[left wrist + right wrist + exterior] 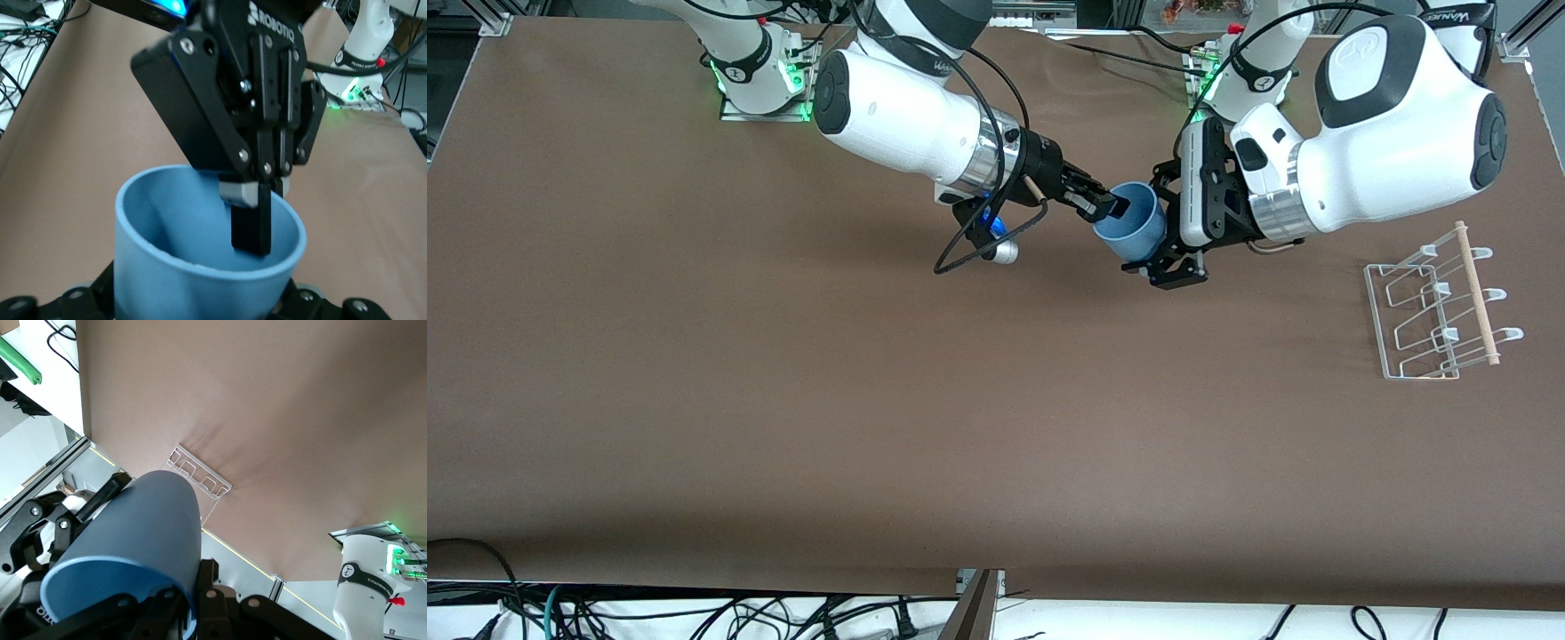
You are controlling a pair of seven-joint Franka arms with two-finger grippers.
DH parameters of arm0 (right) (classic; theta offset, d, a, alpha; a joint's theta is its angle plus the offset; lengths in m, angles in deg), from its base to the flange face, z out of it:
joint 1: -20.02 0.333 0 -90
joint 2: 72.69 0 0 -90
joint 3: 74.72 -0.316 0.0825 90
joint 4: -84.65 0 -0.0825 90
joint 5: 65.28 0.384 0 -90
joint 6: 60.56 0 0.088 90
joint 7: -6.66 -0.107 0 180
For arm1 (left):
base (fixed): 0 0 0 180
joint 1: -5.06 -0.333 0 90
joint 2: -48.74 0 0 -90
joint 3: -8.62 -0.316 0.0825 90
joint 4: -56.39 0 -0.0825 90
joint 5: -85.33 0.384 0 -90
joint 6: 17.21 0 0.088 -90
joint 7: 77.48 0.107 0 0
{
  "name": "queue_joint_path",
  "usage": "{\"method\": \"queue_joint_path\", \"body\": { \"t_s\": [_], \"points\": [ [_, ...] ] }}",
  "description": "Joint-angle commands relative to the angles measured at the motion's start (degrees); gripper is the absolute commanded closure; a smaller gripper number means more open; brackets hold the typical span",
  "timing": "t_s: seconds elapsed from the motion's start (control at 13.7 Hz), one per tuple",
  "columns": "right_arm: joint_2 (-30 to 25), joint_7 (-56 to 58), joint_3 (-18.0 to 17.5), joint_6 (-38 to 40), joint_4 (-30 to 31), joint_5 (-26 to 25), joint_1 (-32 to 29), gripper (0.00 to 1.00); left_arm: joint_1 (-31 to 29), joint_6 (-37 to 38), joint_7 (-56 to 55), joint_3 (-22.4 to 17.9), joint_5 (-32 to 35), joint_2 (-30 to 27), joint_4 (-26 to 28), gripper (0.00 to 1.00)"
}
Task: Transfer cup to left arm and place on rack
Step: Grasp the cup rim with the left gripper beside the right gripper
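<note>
Cup (pixel 1132 233) in air above tabletop (pixel 783 400), between both end effectors. Right end effector (pixel 1110 208) pinches cup rim, one finger (pixel 251 223) inside. Left end effector (pixel 1169 233) spread around cup body; contact unclear. Rack (pixel 1436 307) on tabletop, well apart, toward left arm's end.

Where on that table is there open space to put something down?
The brown table lies bare from the rack toward the right arm's end, nearer the front camera. It is crowded mid-table, where the right gripper and left gripper meet at the cup.
</note>
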Motion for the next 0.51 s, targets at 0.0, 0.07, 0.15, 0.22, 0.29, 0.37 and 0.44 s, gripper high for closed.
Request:
{"method": "queue_joint_path", "body": {
  "t_s": [0.0, 0.07, 0.15, 0.22, 0.29, 0.37, 0.44],
  "points": [
    [0.85, -0.30, -0.04, -0.02, -2.02, 1.03, 0.16, 1.00, 0.06, -0.30, 4.17, 0.06, -1.72, 0.58, -0.09, 0.94],
    [0.85, -0.30, -0.04, -0.02, -2.10, 1.03, 0.16, 1.00, -0.03, -0.21, 4.17, 0.06, -1.72, 0.58, -0.09, 0.95],
    [0.85, 0.05, -0.04, 0.07, -2.10, 1.03, 0.07, 1.00, -0.12, -0.12, 4.17, 0.06, -1.72, 0.58, -0.01, 0.95],
    [0.85, 0.05, -0.04, 0.07, -2.10, 1.03, 0.07, 1.00, -0.12, -0.12, 4.17, 0.06, -1.64, 0.58, 0.00, 0.95],
    [0.85, 0.49, -0.04, 0.07, -2.10, 1.03, 0.07, 1.00, -0.20, -0.12, 4.17, 0.06, -1.64, 0.58, 0.00, 0.95],
    [0.85, 0.66, -0.04, 0.07, -2.10, 1.11, -0.02, 0.89, -0.29, -0.12, 4.17, 0.06, -1.64, 0.58, -0.09, 0.95],
    [0.85, 0.75, -0.04, 0.16, -2.10, 1.11, -0.02, 0.73, -0.29, -0.12, 4.17, 0.06, -1.64, 0.58, -0.09, 0.95]
  ]
}}
